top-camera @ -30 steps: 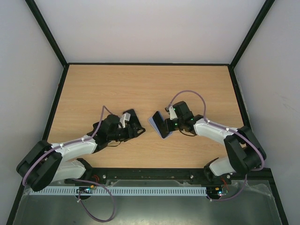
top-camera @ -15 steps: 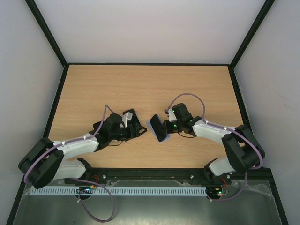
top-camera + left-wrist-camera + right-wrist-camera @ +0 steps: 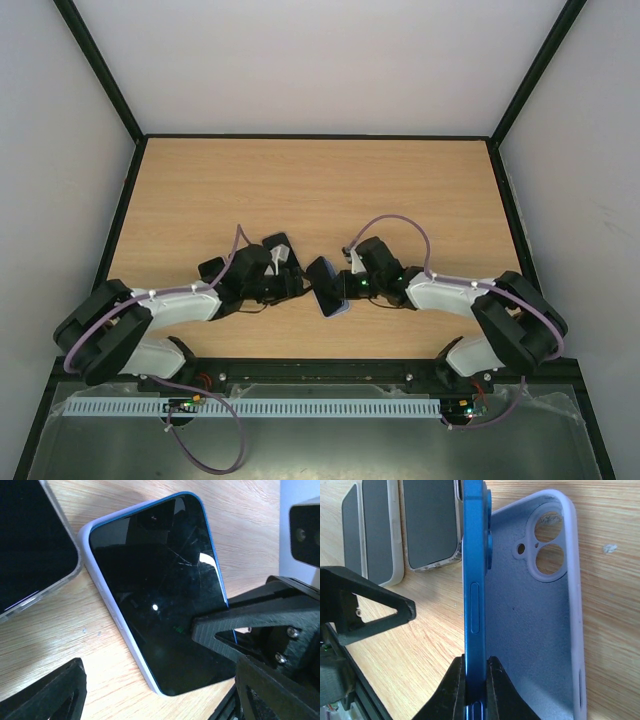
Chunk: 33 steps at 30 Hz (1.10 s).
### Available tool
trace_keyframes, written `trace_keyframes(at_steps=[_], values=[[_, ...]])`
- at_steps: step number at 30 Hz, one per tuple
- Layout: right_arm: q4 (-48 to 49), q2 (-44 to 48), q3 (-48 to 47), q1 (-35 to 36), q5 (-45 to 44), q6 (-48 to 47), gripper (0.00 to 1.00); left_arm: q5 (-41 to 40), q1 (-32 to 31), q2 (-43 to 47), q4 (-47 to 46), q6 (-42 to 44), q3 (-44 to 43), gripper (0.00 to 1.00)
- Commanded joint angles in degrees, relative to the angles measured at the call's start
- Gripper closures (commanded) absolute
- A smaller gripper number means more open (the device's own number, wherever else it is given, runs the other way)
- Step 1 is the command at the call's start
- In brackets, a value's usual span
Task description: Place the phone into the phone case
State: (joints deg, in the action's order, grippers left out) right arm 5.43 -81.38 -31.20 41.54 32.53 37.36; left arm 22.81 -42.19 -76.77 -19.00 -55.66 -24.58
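Nr edge, centre: the two arms meet low over the wooden tabletop (image 3: 300, 180). R gripper (image 3: 476, 665) has its fingers clamped tight on one long edge of the blue phone (image 3: 474, 580), holding the handset up on its side. L gripper (image 3: 288, 272) sits just left of the phone, fingers spread wide w/ nothing between them. One black finger (image 3: 365, 605) shows at the left of the R wrist view.

The phone, black screen faintly scratched, is only partly in the lilac case (image 3: 535, 630). Its lower long edge rests along the case's left side wall. The gripped edge is tilted up and clear, so most of the case's inside and its two round camera cut-outs are exposed. The case itself lies flat on the tabletop, open side up.

Just beyond, on the L arm's side, a dark-screened phone in a clear case (image 3: 430, 525) lies flat, apart from the lilac case. A white-edged handset (image 3: 377, 530) lies just beside it. Far half of the tabletop: bare wood, pale enclosure walls behind.
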Motion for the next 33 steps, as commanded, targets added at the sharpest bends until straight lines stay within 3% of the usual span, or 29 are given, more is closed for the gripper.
trace_keyframes(at_steps=[1, 9, 17, 23, 33], values=[[1.81, -0.51, 3.79, 2.54, 0.42, 5.23, 0.98, -1.19, -0.71, -2.11, -0.96, -0.71, -1.05, 0.18], [0.48, 1.07, 4.33, 2.74, -2.59, 5.7, 0.94, -1.38, -2.85, -6.38, -2.02, -0.82, -1.93, 0.31], [2.53, 2.17, 6.93, 2.78, -2.01, 8.78, 0.92, -0.8, -4.9, -11.55, -5.09, -1.13, -3.21, 0.49], [4.68, 0.94, 8.74, 2.83, -0.96, 10.48, 0.92, 0.48, -5.72, -13.95, -8.43, -2.29, -2.85, 0.54], [-4.97, 4.76, 4.05, 2.9, -6.07, 7.8, 0.82, -0.02, -5.72, -13.33, -8.34, -2.47, -1.57, 0.55]])
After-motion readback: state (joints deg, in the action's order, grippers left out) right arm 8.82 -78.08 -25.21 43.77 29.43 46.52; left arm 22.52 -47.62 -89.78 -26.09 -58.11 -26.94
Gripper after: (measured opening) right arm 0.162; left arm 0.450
